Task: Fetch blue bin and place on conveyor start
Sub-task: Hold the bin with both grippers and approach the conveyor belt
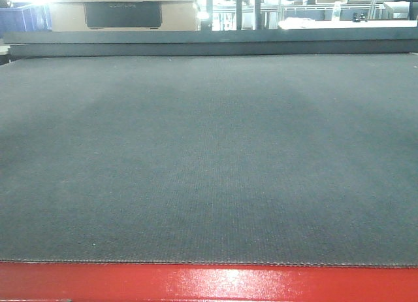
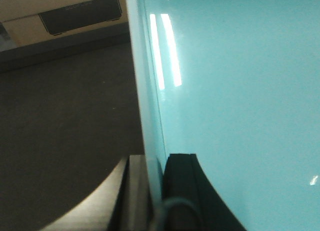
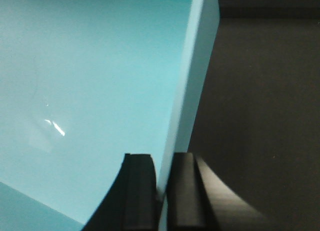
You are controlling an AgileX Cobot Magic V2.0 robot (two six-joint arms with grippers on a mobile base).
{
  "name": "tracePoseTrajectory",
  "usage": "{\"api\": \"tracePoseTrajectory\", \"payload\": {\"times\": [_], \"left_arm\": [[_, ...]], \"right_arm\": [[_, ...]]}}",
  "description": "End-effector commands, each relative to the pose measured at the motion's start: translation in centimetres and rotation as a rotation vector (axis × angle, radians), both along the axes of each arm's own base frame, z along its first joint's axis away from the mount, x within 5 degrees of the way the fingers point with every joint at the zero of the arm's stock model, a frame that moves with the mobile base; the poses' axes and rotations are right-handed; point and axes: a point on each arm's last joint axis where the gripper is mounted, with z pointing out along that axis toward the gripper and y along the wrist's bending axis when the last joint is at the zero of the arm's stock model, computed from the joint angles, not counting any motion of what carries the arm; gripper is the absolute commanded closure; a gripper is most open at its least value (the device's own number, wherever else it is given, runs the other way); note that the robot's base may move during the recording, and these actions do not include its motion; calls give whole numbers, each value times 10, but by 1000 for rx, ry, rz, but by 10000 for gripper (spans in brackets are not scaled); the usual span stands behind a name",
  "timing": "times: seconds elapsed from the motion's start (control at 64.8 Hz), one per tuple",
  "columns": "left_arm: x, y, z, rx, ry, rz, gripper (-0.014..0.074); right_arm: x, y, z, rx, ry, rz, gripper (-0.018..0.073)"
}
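Observation:
The conveyor start (image 1: 209, 158) fills the front view as a wide dark grey textured belt with a glossy red edge (image 1: 209, 282) along its front. No bin and no gripper show there. In the left wrist view the blue bin (image 2: 240, 91) is a light turquoise wall seen close up, and my left gripper (image 2: 156, 163) is shut on its left rim, one finger inside, one outside. In the right wrist view the blue bin (image 3: 100, 81) shows again, with my right gripper (image 3: 162, 163) shut on its right rim. The dark belt (image 3: 260, 116) lies below the bin.
Behind the belt runs a dark rail (image 1: 209, 37). Beyond it stand a cardboard box with a black panel (image 1: 123, 13), dark blue crates (image 1: 23, 17) at the far left, and tables and frames at the back right.

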Motion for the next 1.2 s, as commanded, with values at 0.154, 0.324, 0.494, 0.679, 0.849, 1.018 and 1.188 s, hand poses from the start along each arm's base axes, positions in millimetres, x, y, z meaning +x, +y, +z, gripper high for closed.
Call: {"api": "tracePoseTrajectory", "payload": {"times": [0.154, 0.324, 0.494, 0.679, 0.849, 1.018, 1.188], "left_arm": [[-3, 27, 12, 170, -73, 149, 708], [-3, 27, 12, 169, -75, 148, 708], [-3, 27, 12, 169, -77, 147, 708], [-3, 27, 12, 169, -77, 147, 708], [-3, 27, 12, 169, -77, 147, 708], [-5, 21, 5, 92, -7, 103, 708], [-7, 4, -19, -49, 185, -2, 708]], "right_arm": [[-8, -17, 11, -114, -82, -82, 711], [-8, -17, 11, -114, -82, -82, 711], [-6, -17, 15, -103, -130, -91, 711], [-5, -17, 20, -91, -189, -103, 711], [-5, -17, 21, -91, -190, -103, 711], [-7, -15, 15, -83, -128, -80, 711], [-9, -14, -10, -123, 70, -47, 711]]}}
